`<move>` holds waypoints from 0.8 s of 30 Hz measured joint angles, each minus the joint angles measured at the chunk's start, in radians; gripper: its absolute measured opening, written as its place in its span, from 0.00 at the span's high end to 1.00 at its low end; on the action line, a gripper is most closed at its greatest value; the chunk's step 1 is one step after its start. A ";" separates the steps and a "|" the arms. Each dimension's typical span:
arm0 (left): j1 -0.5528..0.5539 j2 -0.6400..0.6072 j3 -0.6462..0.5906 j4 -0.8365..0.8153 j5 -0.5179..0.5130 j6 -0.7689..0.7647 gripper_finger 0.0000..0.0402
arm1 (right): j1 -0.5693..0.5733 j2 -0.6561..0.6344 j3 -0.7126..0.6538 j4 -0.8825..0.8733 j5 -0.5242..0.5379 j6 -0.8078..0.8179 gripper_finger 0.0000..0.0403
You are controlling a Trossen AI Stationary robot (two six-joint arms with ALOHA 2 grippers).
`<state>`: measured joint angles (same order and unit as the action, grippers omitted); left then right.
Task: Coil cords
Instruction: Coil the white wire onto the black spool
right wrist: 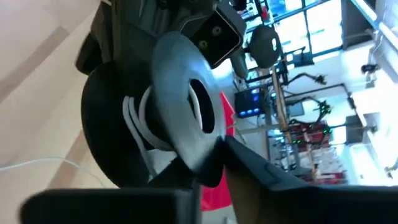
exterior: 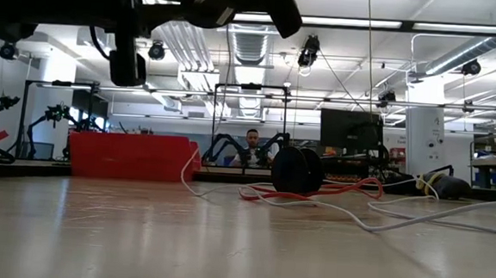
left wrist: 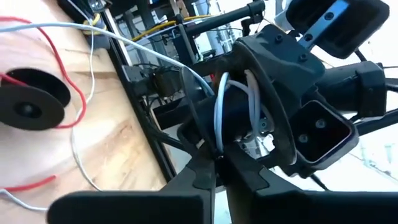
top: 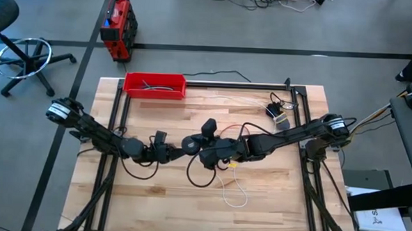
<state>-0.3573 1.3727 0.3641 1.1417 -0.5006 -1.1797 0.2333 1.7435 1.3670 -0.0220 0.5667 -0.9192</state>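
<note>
I saw both arms meet over the middle of the desk (top: 272,202). The left end effector (top: 179,150) and the right end effector (top: 205,156) were both pressed on one black spool (right wrist: 124,118), with the white cord (top: 236,195) wound on it. The rest of the white cord lay loose toward 5 o'clock. The red cord (exterior: 348,190) lay beside a second black disc (exterior: 296,170) near the middle. The red tray (top: 155,85) sat at 11 o'clock.
</note>
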 joint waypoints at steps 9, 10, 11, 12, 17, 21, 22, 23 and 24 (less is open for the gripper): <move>0.003 -0.052 0.000 0.007 -0.034 0.146 1.00 | 0.011 -0.103 0.000 -0.246 -0.038 0.309 0.64; 0.004 -0.070 0.000 0.020 -0.034 0.171 1.00 | 0.012 -0.125 -0.002 -0.293 -0.055 0.366 0.62; 0.004 -0.089 0.000 0.026 -0.036 0.199 1.00 | 0.012 -0.147 -0.003 -0.337 -0.084 0.430 0.60; 0.003 -0.103 -0.002 0.022 -0.034 0.229 1.00 | 0.012 -0.168 -0.003 -0.376 -0.121 0.493 0.59; 0.001 -0.192 -0.010 0.020 -0.039 0.461 1.00 | 0.001 -0.287 -0.048 -0.448 -0.195 0.778 0.59; -0.003 -0.248 -0.010 0.008 -0.012 0.593 1.00 | 0.001 -0.320 -0.192 -0.213 -0.236 0.948 0.64; -0.005 -0.259 -0.010 0.009 -0.011 0.603 1.00 | 0.001 -0.324 -0.238 -0.110 -0.267 0.988 0.65; -0.005 -0.269 -0.008 0.009 -0.010 0.612 1.00 | 0.001 -0.324 -0.283 0.028 -0.299 1.026 0.66; -0.007 -0.276 -0.007 0.007 -0.010 0.621 1.00 | 0.001 -0.316 -0.332 0.192 -0.327 1.069 0.67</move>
<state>-0.3641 1.0970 0.3576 1.1487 -0.5107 -0.5589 0.2345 1.4276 1.0352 0.1695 0.2402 0.1502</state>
